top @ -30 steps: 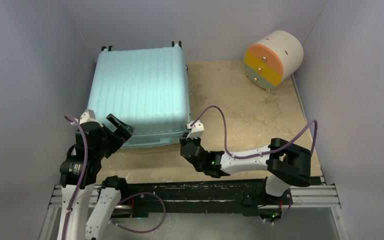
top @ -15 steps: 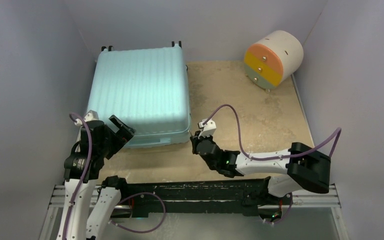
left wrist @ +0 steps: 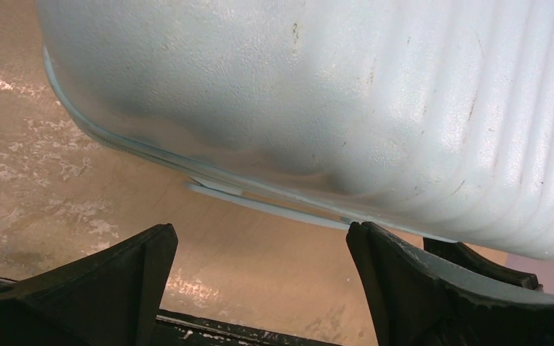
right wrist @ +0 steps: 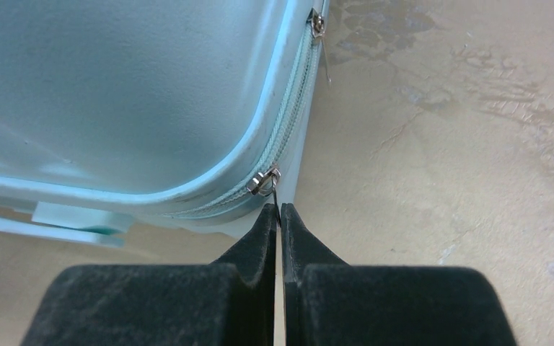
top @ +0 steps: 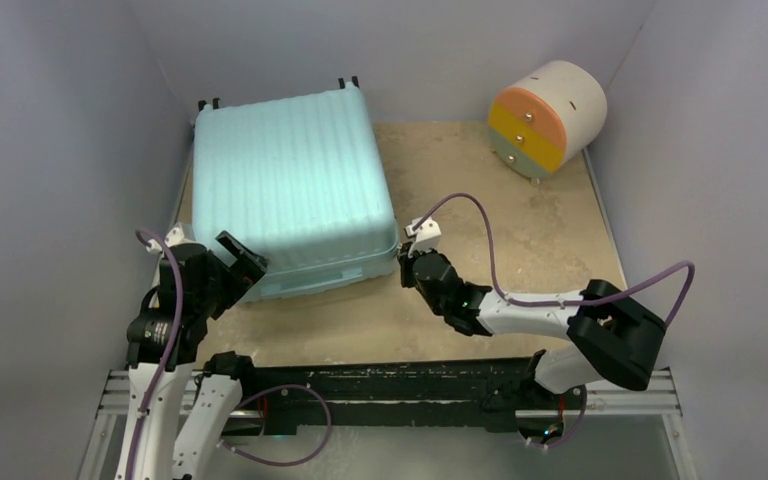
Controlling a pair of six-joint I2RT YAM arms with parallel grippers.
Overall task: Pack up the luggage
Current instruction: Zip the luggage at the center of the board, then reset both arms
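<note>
— What about the right claw [right wrist: 280, 210]?
— Pinched shut on the zipper pull [right wrist: 265, 180] at the suitcase [top: 290, 190] near corner. I think it must drag it along the zip next.
— And the left claw [left wrist: 260, 231]?
— Wide apart by the other near corner, holding nothing. The suitcase lies far left on the table [top: 500, 230]; the round drawers [top: 545, 115] sit well away.

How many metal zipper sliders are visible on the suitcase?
2. One slider is at the rounded corner of the suitcase, its pull tab pinched by the right gripper. The other slider is farther along the zipper, at the picture's top edge. More may be hidden.
</note>
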